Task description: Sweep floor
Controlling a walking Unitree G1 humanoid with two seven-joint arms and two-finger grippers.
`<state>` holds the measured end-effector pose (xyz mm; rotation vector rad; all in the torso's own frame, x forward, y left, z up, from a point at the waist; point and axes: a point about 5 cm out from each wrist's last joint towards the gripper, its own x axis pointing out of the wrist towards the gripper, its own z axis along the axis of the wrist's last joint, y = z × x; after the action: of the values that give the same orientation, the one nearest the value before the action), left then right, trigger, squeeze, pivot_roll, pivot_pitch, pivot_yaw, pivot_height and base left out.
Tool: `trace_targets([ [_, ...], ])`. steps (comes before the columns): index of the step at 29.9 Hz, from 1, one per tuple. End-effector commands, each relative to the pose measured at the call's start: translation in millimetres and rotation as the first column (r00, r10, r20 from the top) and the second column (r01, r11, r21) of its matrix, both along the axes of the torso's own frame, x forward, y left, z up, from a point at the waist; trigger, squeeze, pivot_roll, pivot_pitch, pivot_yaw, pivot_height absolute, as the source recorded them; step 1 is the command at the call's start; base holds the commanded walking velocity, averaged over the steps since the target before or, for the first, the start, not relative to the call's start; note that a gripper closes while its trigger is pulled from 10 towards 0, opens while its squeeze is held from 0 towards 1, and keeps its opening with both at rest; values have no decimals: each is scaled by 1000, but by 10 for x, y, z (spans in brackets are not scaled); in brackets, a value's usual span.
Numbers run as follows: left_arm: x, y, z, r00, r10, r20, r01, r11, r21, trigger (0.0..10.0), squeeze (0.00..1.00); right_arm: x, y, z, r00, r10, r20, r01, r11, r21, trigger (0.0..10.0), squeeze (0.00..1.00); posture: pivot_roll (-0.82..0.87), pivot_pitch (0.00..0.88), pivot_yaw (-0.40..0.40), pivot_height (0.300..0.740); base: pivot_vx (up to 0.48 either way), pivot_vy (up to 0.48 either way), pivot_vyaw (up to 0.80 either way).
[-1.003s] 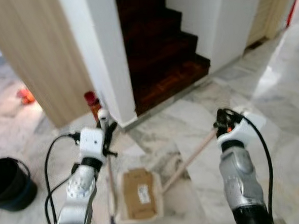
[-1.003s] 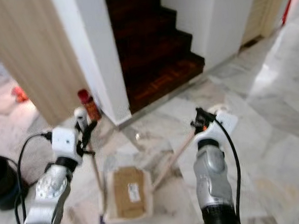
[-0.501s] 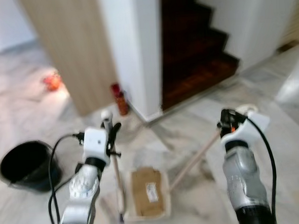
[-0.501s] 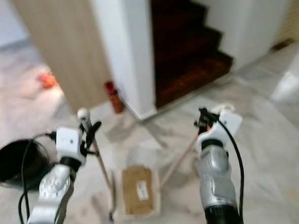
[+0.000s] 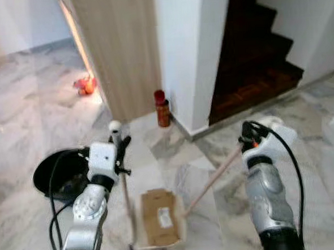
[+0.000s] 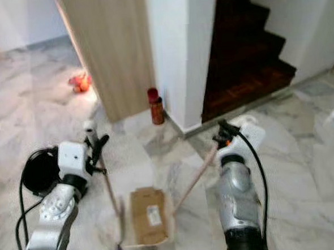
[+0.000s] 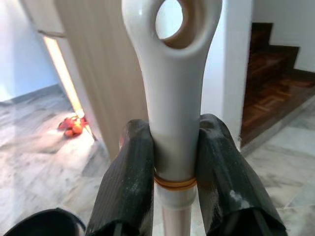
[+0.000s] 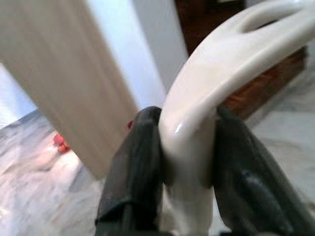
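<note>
You are gripping the broom handle (image 7: 170,98) with the left gripper (image 7: 167,167), fingers pinching it; the right gripper (image 8: 184,162) is clamping the dustpan handle (image 8: 206,98). The dustpan (image 5: 159,222) is resting on the marble floor (image 5: 35,104) holding cardboard. Tilting it risks spilling the cardboard.

Ahead: a white wall corner (image 5: 194,55) and a wooden panel (image 5: 122,48) block the way.
By the corner: a red bottle (image 5: 162,109) stands on the floor.
Left: a black bucket (image 5: 59,174) sits near the left arm.
Right: open marble floor (image 5: 321,149).
Behind the corner: dark stairs (image 5: 253,57) go up.
</note>
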<state>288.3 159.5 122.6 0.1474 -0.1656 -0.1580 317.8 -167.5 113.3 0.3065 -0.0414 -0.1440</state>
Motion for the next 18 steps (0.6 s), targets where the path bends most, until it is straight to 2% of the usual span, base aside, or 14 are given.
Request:
trace_targets([
  [1, 14, -2, 113, 999, -5, 48, 4, 1000, 12, 10000, 0, 30, 55, 114, 998, 4, 58, -8, 997, 71, 10000, 0, 128, 25, 59, 740, 0, 368, 481],
  [9, 12, 2, 112, 999, -4, 46, 3, 1000, 14, 10000, 0, 29, 57, 108, 998, 7, 55, -11, 998, 69, 10000, 0, 129, 27, 59, 740, 0, 366, 0],
  [15, 8, 2, 108, 999, -6, 45, 5, 1000, 14, 10000, 0, 24, 57, 109, 998, 7, 59, -11, 998, 67, 10000, 0, 126, 24, 60, 740, 0, 367, 780],
  [18, 8, 2, 105, 999, -6, 46, 5, 1000, 15, 10000, 0, 25, 68, 95, 999, 9, 52, -14, 996, 89, 10000, 0, 127, 12, 60, 740, 0, 365, 325],
])
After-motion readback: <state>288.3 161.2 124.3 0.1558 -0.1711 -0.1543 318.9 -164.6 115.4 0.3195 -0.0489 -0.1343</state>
